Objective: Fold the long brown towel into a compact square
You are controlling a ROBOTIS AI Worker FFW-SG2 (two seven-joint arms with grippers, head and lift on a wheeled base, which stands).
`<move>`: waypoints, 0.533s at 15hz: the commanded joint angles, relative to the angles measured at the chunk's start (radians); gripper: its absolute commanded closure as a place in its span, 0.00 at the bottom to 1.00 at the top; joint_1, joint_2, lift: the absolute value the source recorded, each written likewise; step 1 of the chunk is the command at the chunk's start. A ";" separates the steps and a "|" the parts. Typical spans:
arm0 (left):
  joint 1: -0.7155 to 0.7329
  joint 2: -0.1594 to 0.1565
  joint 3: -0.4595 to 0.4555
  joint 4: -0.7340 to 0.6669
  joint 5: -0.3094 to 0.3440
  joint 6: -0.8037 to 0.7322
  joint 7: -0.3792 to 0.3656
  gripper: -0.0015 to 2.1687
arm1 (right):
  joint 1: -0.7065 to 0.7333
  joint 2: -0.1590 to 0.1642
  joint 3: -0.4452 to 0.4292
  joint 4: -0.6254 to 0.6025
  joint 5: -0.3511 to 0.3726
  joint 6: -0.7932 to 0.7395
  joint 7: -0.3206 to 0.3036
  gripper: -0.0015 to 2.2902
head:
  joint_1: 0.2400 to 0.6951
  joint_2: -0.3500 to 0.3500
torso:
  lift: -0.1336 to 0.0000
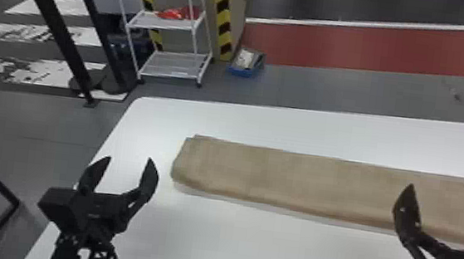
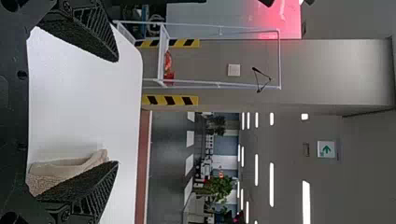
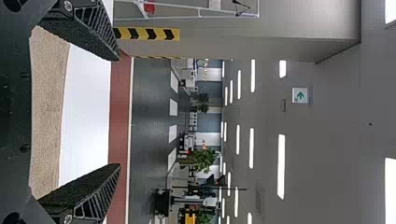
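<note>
The long brown towel (image 1: 300, 183) lies as a flat strip across the white table, its left end rounded and layered, its right part running out of the head view. My left gripper (image 1: 127, 165) stands open to the left of that end, nothing held. Over the towel's right part in the head view, my right gripper (image 1: 446, 201) is open too. In the left wrist view the towel's end (image 2: 65, 170) shows beside one finger of the left gripper (image 2: 116, 112). The right wrist view has the towel (image 3: 46, 112) spanning between the fingers of the right gripper (image 3: 119, 112).
The white table (image 1: 210, 237) carries the towel, with its left edge close to my left arm. Beyond the table stand a white wire rack (image 1: 172, 59), a striped pillar (image 1: 223, 13) and a blue box (image 1: 247, 64) on the floor. Black posts (image 1: 58, 32) rise at the far left.
</note>
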 commanded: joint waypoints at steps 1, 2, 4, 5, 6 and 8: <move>-0.006 0.001 -0.010 0.001 0.000 0.000 -0.005 0.05 | 0.000 0.006 -0.002 0.001 0.000 0.000 0.000 0.03 | 1.00 0.83 | 0.06; -0.012 0.003 -0.024 0.001 0.000 0.009 -0.012 0.05 | 0.000 0.006 -0.002 0.001 0.000 0.000 0.000 0.03 | 1.00 0.82 | 0.06; -0.041 0.008 -0.053 -0.005 -0.012 0.074 -0.031 0.05 | 0.000 0.006 0.000 0.002 0.003 0.000 0.000 0.03 | 1.00 0.80 | 0.06; -0.056 0.008 -0.055 -0.010 -0.012 0.129 -0.046 0.05 | 0.005 0.006 -0.002 0.001 0.005 0.000 0.000 0.03 | 1.00 0.78 | 0.06; -0.070 0.008 -0.055 -0.019 -0.012 0.181 -0.054 0.06 | 0.008 0.006 -0.006 -0.001 0.005 0.000 0.000 0.03 | 1.00 0.77 | 0.06; -0.109 0.008 -0.018 -0.067 -0.005 0.334 -0.110 0.07 | 0.012 0.006 -0.014 -0.002 0.005 0.000 0.000 0.03 | 1.00 0.74 | 0.06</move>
